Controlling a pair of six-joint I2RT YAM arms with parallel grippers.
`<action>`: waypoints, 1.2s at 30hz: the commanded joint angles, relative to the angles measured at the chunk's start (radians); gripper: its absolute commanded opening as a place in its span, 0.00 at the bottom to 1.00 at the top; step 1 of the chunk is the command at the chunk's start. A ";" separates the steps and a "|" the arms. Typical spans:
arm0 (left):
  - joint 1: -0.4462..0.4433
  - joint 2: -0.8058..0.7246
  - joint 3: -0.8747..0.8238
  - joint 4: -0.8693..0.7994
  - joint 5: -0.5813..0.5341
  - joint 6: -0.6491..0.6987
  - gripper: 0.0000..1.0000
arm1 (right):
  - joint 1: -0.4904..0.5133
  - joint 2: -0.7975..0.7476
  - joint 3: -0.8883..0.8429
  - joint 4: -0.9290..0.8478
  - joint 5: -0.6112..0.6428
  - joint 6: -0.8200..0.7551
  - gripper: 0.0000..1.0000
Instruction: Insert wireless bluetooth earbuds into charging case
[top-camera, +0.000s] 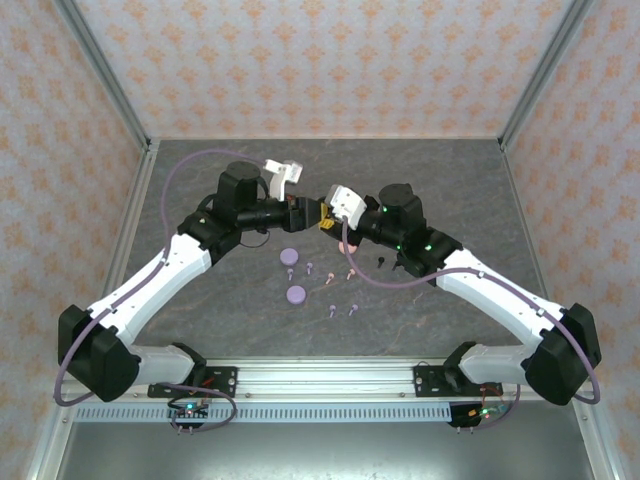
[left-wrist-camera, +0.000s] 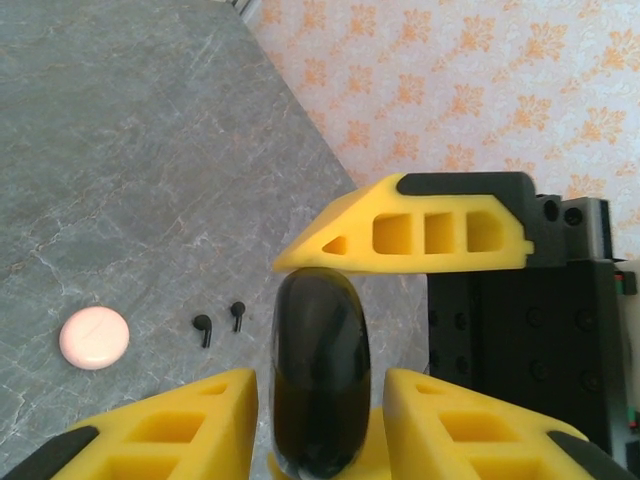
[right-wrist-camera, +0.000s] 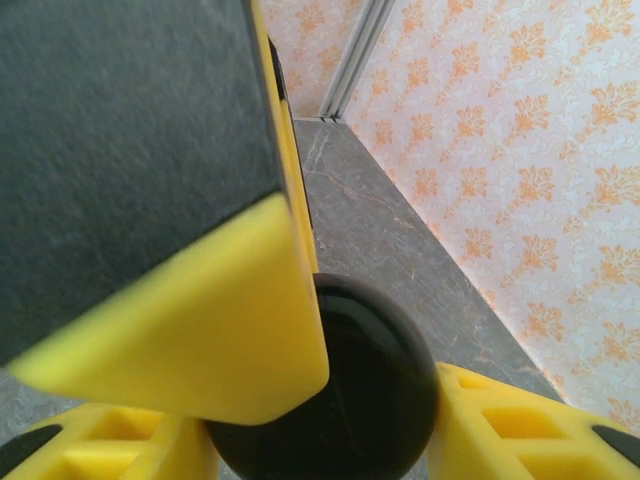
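A glossy black charging case is held in the air between two yellow-fingered grippers that meet above a grey table. It is clasped by the right gripper and closely flanked by the left gripper (whether that one presses on it cannot be told). Two black earbuds are seen lying on the table beside a pink disc, and lilac earbuds are scattered nearer the arm bases.

The top view looks down from high behind the near edge over the whole surface. Each wrist view sits close behind its own claw, the left claw and right claw facing each other. Both views share the black case.
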 joint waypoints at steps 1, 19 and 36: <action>-0.010 0.003 0.027 -0.033 0.012 0.028 0.37 | 0.006 0.000 0.014 0.046 -0.002 0.016 0.50; -0.011 -0.034 -0.007 0.032 0.005 0.030 0.20 | 0.003 -0.005 0.023 -0.015 0.009 0.041 0.70; -0.011 -0.164 -0.193 0.228 -0.030 0.455 0.03 | -0.113 -0.282 -0.140 -0.012 -0.270 0.421 0.88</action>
